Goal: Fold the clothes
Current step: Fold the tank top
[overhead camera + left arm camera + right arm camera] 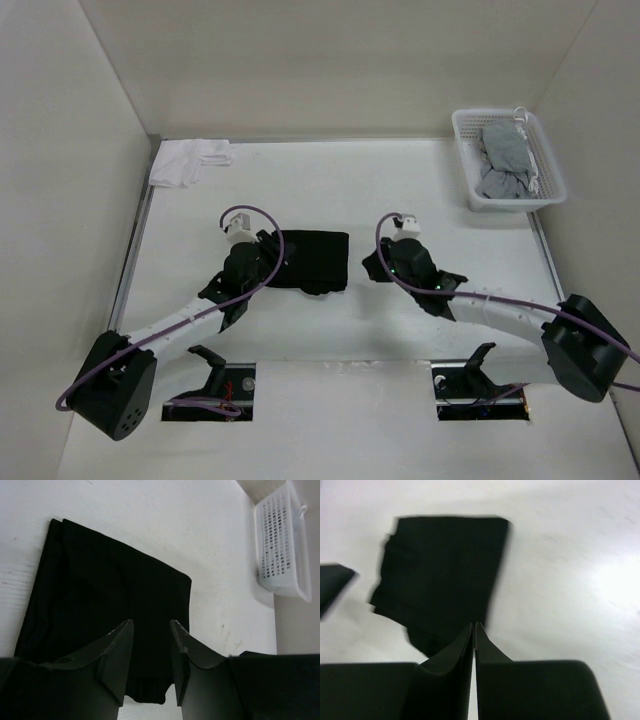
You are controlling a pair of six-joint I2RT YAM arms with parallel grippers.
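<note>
The clothes (312, 258) are one black T-shirt, lying on the white table as a small, flat, roughly rectangular packet. The left wrist view shows the clothes (110, 590) from their near edge, and the right wrist view shows the clothes (442, 565) slightly blurred. My left gripper (272, 262) hovers over the packet's left end. The left gripper (151, 622) is open, with the fabric showing below the gap and nothing pinched. My right gripper (372, 265) sits just right of the packet. The right gripper (475, 625) is shut and holds nothing.
A white slotted basket (462, 150) holding grey garments (503, 160) stands at the back right, and the basket (282, 540) also shows in the left wrist view. A small white cloth (190, 160) lies at the back left. Pale walls close in the table on three sides.
</note>
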